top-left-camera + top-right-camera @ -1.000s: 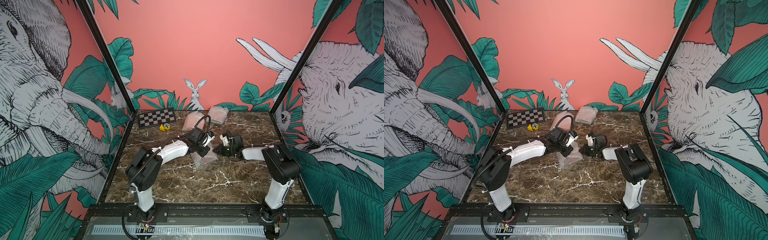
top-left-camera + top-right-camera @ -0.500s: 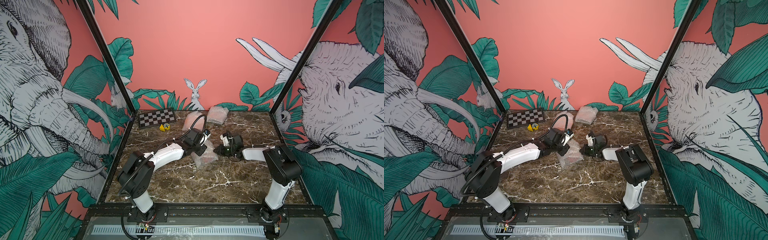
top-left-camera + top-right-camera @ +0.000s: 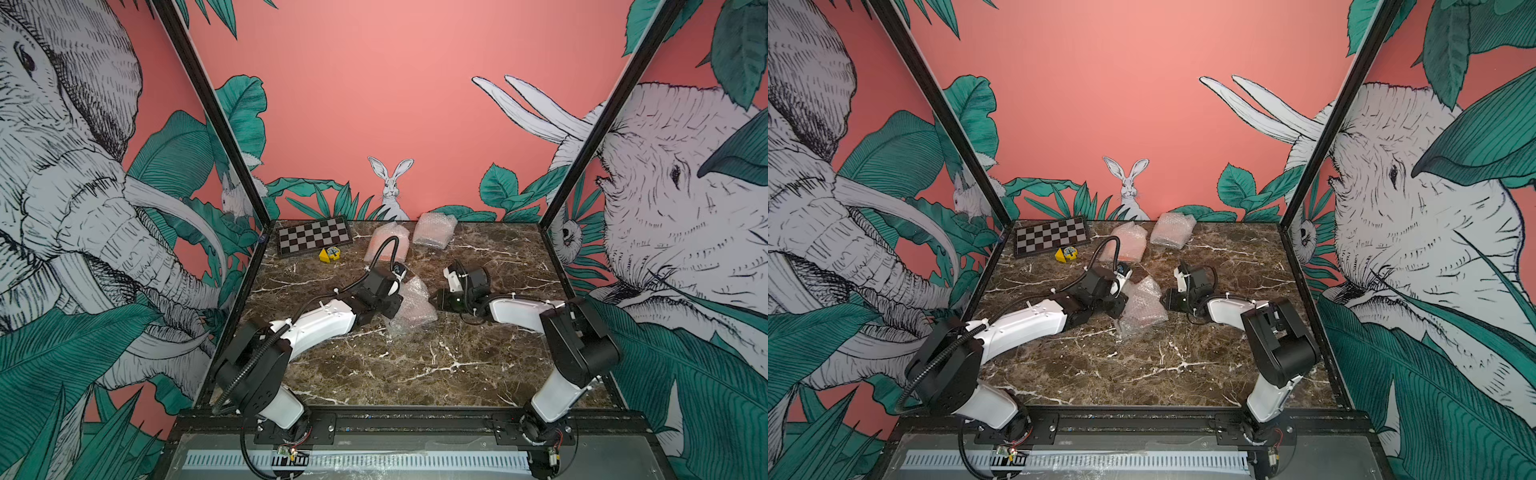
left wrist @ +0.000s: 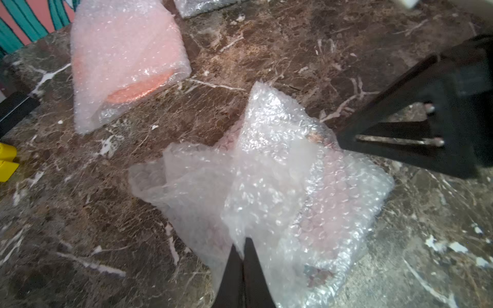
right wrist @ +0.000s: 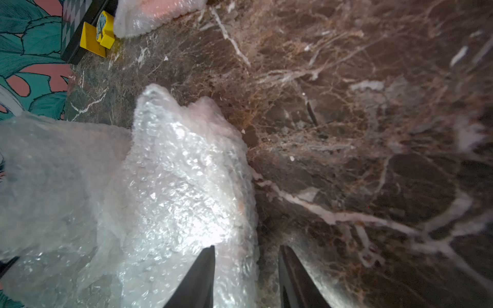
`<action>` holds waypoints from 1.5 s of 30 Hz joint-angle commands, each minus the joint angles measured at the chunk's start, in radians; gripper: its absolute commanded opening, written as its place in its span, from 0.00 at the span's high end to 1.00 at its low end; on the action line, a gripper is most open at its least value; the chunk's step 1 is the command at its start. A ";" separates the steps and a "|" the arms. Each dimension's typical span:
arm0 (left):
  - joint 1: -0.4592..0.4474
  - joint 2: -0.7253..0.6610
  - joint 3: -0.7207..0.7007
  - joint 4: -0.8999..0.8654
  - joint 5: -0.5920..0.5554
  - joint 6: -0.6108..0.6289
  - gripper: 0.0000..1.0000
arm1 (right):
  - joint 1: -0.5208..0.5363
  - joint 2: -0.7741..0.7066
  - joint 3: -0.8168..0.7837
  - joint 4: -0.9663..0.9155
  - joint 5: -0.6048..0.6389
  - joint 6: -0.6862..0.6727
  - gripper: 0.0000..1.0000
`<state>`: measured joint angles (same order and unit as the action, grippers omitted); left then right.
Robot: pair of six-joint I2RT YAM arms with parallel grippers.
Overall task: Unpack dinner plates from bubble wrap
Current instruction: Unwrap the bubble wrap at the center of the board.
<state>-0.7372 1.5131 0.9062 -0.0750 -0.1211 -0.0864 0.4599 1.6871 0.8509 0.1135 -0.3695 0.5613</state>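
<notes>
A bundle of bubble wrap (image 3: 409,307) (image 3: 1142,307) lies mid-table between my two grippers. My left gripper (image 4: 241,246) (image 3: 390,309) is shut on a loose flap of that bubble wrap (image 4: 280,186). The plate inside is mostly hidden; a dark red patch (image 4: 318,274) shows through. My right gripper (image 5: 246,249) (image 3: 436,299) is open, with the bundle's edge (image 5: 234,213) lying between its jaws. Two more wrapped bundles sit at the back (image 3: 386,245) (image 3: 434,230). In one of them an orange plate (image 4: 138,90) shows through the wrap.
A checkered board (image 3: 314,240) lies at the back left with a small yellow block (image 3: 329,254) in front of it. Painted walls close in the marble table (image 3: 415,374) on three sides. A black finger (image 4: 400,120) of the right gripper stands beside the bundle.
My right gripper's jaws have come apart. The left arm has sunk lower and drawn back to the left, keeping hold of the flap. The bundle stays in place.
</notes>
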 commanded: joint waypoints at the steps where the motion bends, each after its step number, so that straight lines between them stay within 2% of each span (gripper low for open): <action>1: -0.001 -0.053 -0.039 0.029 -0.065 -0.073 1.00 | 0.030 -0.040 0.036 -0.052 0.059 -0.060 0.58; 6: 0.001 -0.102 -0.095 0.031 -0.146 -0.130 1.00 | 0.074 -0.017 0.106 -0.100 0.022 -0.118 0.62; 13: 0.013 -0.149 -0.161 0.033 -0.176 -0.205 1.00 | 0.130 0.066 0.196 -0.158 0.009 -0.153 0.72; 24: 0.025 -0.189 -0.235 -0.039 -0.255 -0.349 1.00 | 0.155 0.133 0.235 -0.199 0.022 -0.161 0.73; 29: 0.025 -0.232 -0.247 -0.092 -0.295 -0.359 1.00 | 0.163 0.146 0.242 -0.210 0.034 -0.166 0.73; 36: 0.025 -0.320 -0.178 -0.207 -0.341 -0.268 0.63 | 0.171 0.155 0.251 -0.213 0.038 -0.167 0.72; 39: 0.025 -0.341 -0.121 -0.245 -0.337 -0.200 0.52 | 0.172 0.155 0.254 -0.214 0.041 -0.167 0.72; 45: 0.025 -0.318 0.015 -0.240 -0.192 -0.064 0.52 | 0.173 0.158 0.252 -0.211 0.046 -0.164 0.71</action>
<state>-0.7162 1.1965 0.8581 -0.2951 -0.3889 -0.2348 0.6243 1.8301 1.0801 -0.0921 -0.3401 0.4107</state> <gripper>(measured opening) 0.484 0.285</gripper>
